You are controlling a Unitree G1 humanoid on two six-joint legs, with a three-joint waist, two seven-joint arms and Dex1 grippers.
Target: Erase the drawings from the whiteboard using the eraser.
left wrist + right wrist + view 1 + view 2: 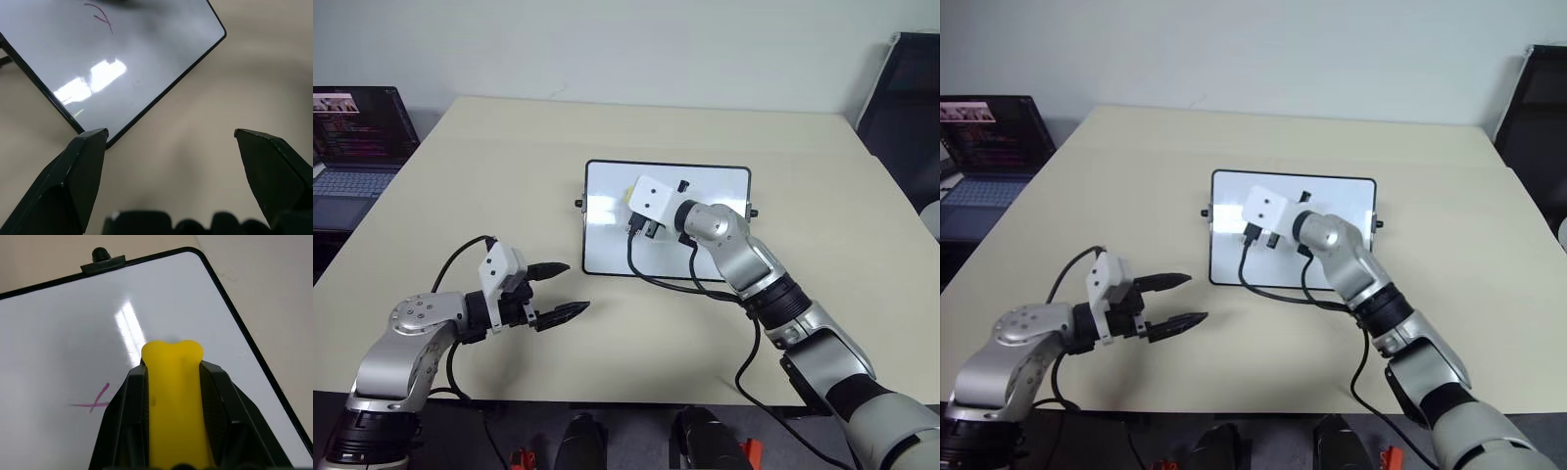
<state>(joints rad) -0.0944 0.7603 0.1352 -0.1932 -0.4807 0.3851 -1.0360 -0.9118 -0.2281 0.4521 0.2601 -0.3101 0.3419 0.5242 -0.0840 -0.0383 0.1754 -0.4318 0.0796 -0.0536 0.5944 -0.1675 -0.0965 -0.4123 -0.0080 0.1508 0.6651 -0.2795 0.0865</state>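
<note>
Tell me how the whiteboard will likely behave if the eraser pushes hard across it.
The whiteboard lies flat and unclamped on the smooth table, so it may slide. Its glossy face probably lets the eraser glide. The thin frame suggests it is light.

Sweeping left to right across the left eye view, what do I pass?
Laptop → left end effector, open over the table → whiteboard, with the right end effector clamped on the yellow eraser above it.
</note>
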